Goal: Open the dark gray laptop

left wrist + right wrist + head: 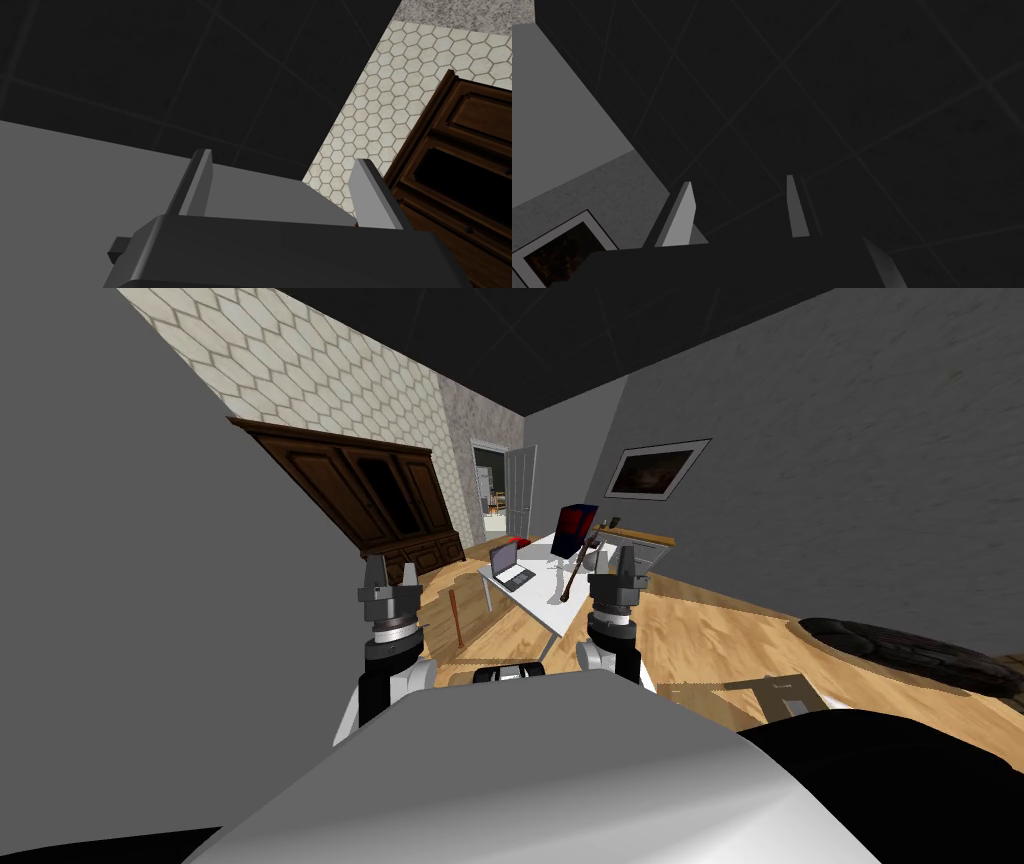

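Laptop: the dark grey laptop sits upper middle in the head view, on the white counter near its left edge. Its lid already stands partly raised.
Left jaws: released and empty, lower left of the laptop in the frame, tips aimed at the ceiling.
Right jaws: released and empty, right of the laptop in the frame, also aimed upward.
Bearing: the laptop lies ahead, between the two arms and well apart from both.
Long axis: the hinge seems to run along the counter's length, with the keyboard on the right.
Nearer arm: probably the right, by a little.
Need: likely drive closer, then tip the jaws down toward the lid's top edge.
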